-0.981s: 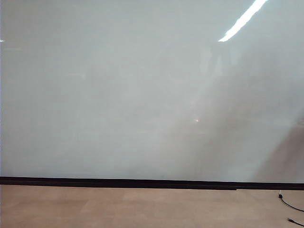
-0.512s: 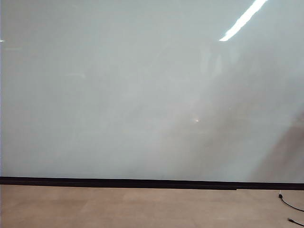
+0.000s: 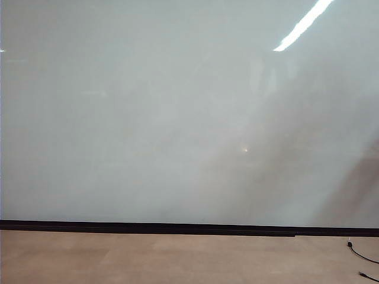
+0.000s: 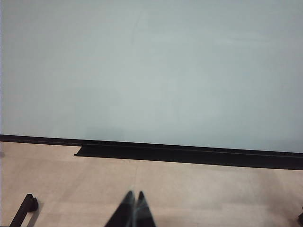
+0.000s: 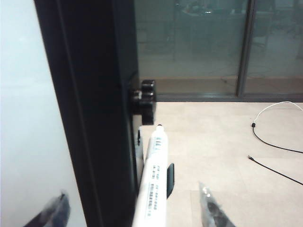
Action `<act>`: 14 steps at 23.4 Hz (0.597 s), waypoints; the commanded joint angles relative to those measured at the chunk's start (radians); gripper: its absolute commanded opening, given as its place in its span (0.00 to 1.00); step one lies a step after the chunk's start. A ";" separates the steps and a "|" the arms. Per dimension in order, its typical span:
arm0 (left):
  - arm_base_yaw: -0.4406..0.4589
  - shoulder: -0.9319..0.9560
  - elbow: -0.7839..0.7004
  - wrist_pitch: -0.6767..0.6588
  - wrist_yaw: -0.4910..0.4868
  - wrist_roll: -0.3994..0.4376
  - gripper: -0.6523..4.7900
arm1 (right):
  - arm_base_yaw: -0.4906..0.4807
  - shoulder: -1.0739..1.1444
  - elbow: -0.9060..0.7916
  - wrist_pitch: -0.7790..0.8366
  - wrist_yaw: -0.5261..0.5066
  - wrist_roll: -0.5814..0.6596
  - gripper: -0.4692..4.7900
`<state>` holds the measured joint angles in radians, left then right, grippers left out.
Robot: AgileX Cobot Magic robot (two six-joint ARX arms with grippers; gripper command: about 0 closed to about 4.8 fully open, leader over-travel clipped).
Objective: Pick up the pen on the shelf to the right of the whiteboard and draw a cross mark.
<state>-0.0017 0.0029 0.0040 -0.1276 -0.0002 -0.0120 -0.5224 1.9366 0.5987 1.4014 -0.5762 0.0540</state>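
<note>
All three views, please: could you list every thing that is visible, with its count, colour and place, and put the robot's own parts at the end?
whiteboard: one, pale grey-white, fills the exterior view, black strip along its lower edge; no mark on it.
floor: one, tan, below the whiteboard.
cables: a few, one white, the others dark, lying on the floor.
black frame: one, upright at the whiteboard's edge, right wrist view.
pen: one, white with printed label, beside the black frame, between the fingers.
left gripper: one, black, above the floor, fingers together, holding nothing.
right gripper: one, dark fingers apart on either side of the pen, not gripping it.
</note>
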 commanded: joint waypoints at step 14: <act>0.000 0.000 0.003 0.009 0.003 0.004 0.11 | 0.000 -0.003 0.008 0.017 0.010 -0.007 0.59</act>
<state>-0.0017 0.0029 0.0040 -0.1280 -0.0002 -0.0120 -0.5220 1.9369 0.6006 1.4014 -0.5716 0.0505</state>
